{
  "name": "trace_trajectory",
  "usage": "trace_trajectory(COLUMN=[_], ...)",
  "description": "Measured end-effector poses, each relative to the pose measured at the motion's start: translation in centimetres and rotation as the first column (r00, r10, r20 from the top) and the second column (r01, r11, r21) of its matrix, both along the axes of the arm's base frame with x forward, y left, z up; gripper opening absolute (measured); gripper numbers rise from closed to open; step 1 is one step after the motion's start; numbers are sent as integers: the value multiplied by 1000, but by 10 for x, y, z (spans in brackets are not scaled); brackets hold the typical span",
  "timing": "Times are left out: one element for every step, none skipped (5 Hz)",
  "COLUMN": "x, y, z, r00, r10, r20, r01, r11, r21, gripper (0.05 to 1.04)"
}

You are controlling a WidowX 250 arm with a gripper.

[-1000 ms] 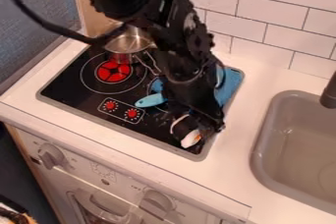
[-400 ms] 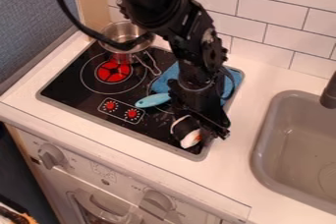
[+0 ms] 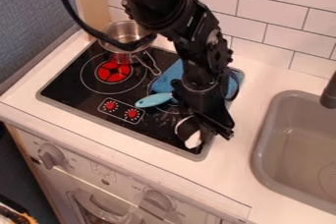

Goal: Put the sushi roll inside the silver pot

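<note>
Presently the job looks to be at the pick-up stage: the claw [image 3: 214, 130] hangs low over the near right corner of the stovetop [image 3: 66, 84], right against or just beside the sushi roll [image 3: 189, 131]. The roll, dark on its side with a pale end, is outside the silver pot [image 3: 119, 55], which stands upright toward the back left of the stovetop, behind the red burner [image 3: 113, 71]. Whether the claw is clenched on the roll or released beside it I cannot tell; the arm [image 3: 203, 61] hides too much of the contact.

So the next move depends on that grip. If the hold is poor, the claw needs to settle squarely around the roll and close before any lift. If it is good, the call is for a straight rise, high enough to clear the pot's rim, then a swing across to the back left and a drop into the opening.

The blue utensil [image 3: 153, 100] and the blue cloth [image 3: 169, 76] lie between roll and pot, so a low path could drag them. The pot's handle [image 3: 150, 64] angles toward the near right, where a careless approach might knock it and turn the pot.
</note>
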State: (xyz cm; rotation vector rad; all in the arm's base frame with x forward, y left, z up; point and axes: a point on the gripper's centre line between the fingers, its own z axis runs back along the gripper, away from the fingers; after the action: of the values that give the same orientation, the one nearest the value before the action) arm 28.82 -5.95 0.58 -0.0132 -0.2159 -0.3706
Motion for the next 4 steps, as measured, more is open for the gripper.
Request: trace_trajectory(x=[-1, -4, -3, 9], y=[0, 0, 9, 24], z=[0, 1, 11, 41], r00=[1000, 1000, 1000, 998], r10=[-1, -5, 3, 12], r20=[4, 1, 6, 56], r01=[1, 5, -3, -12], r11=[1000, 1000, 1000, 1000], r21=[-2, -6, -8, -2], gripper=[464, 464, 464, 464])
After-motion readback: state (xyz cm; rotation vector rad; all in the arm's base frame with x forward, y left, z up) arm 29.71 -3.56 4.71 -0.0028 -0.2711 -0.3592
